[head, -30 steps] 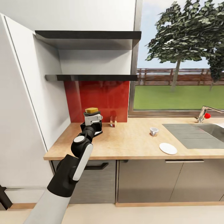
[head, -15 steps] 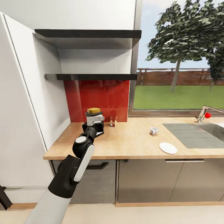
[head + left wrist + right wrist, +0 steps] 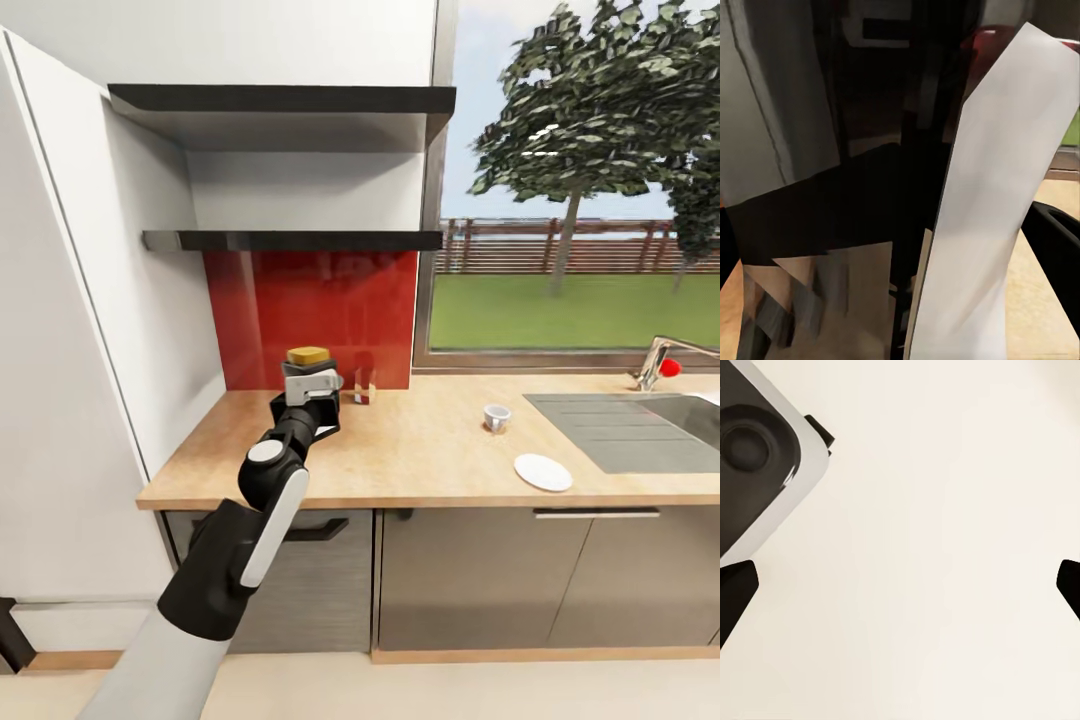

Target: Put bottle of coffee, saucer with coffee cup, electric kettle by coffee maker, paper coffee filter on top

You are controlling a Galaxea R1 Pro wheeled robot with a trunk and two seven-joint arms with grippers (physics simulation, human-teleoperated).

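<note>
1. 2 dark flat shelves hang above a glossy red backsplash; below runs the light wood-grain countertop with dark glossy cabinet fronts.
2. Near the countertop's back left corner, the left gripper is clenched around the bottle of coffee, a dark squarish jar with a yellow lid; the wrist hides its base.
3. A small clear red-tinted item stands just beside it.
4. Toward the grey sink sit a tiny white cup and, at the front edge, a flat round white saucer, apart.
5. The right gripper's dark fingertips spread wide, released, over a pale floor.
</note>
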